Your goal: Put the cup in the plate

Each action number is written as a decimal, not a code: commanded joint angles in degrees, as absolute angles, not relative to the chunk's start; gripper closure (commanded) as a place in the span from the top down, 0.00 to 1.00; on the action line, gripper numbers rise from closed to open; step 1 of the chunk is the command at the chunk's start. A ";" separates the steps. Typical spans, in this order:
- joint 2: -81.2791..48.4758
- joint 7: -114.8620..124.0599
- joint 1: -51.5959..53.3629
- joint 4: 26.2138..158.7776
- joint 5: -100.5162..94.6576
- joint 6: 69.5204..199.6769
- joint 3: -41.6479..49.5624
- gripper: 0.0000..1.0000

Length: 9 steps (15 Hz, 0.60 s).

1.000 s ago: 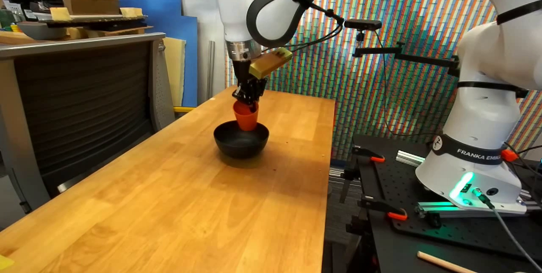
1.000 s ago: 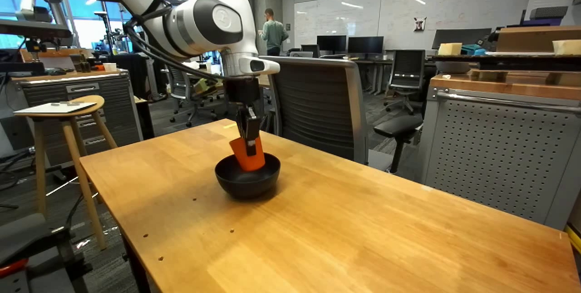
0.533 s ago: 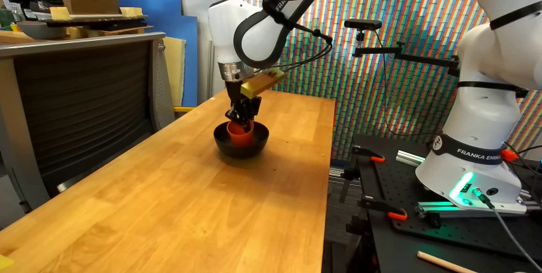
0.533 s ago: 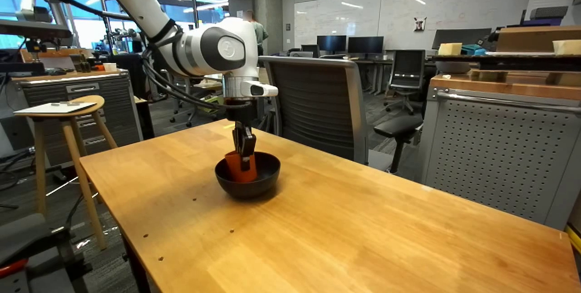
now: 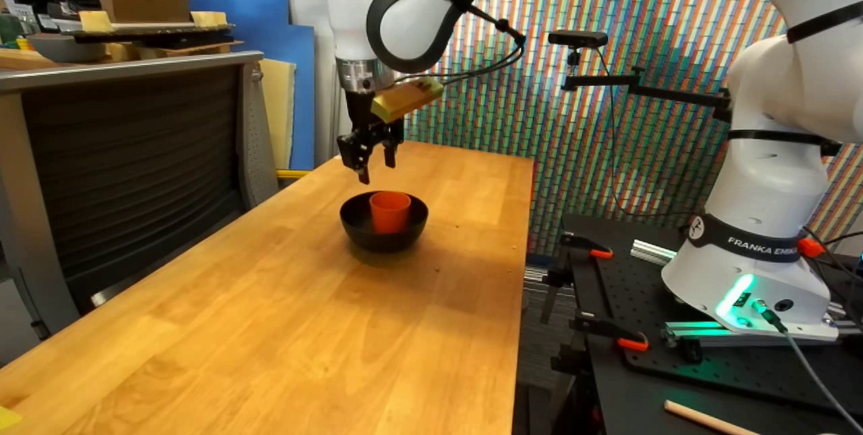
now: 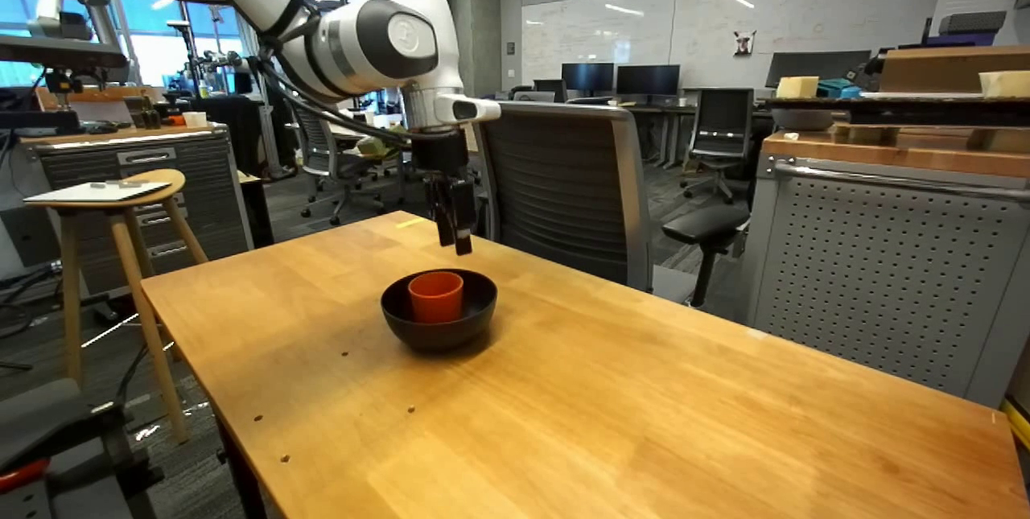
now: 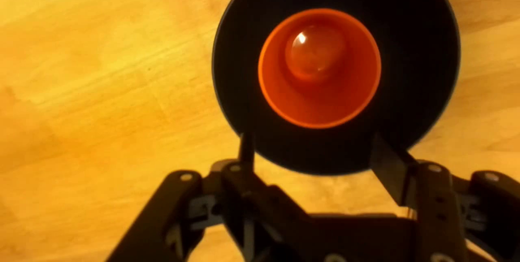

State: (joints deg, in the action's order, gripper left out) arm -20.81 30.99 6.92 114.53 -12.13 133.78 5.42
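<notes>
The orange-red cup stands upright inside the plate, a round black bowl-like dish, and both exterior views show it there. Seen from above in the wrist view, the cup sits a little off the middle of the black dish. My gripper hangs over the dish's rim, higher than the cup and apart from it. Its fingers are spread wide with nothing between them. In an exterior view the gripper appears just behind and above the cup.
The wooden table carries the dish. A grey-framed chair stands close against the table's edge. The robot's base is mounted on a separate black bench with clamps along its edge.
The cup was tilted in my grip over the dish a second ago, then went down into it. Now the jaws have opened, the cup stands upright, and my gripper has risen off it.
</notes>
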 commanded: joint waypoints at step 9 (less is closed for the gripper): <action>-0.88 22.88 8.74 118.76 -19.78 123.58 -3.09 1.00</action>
State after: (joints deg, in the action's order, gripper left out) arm -0.81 22.89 10.29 118.90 -19.79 123.69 -1.56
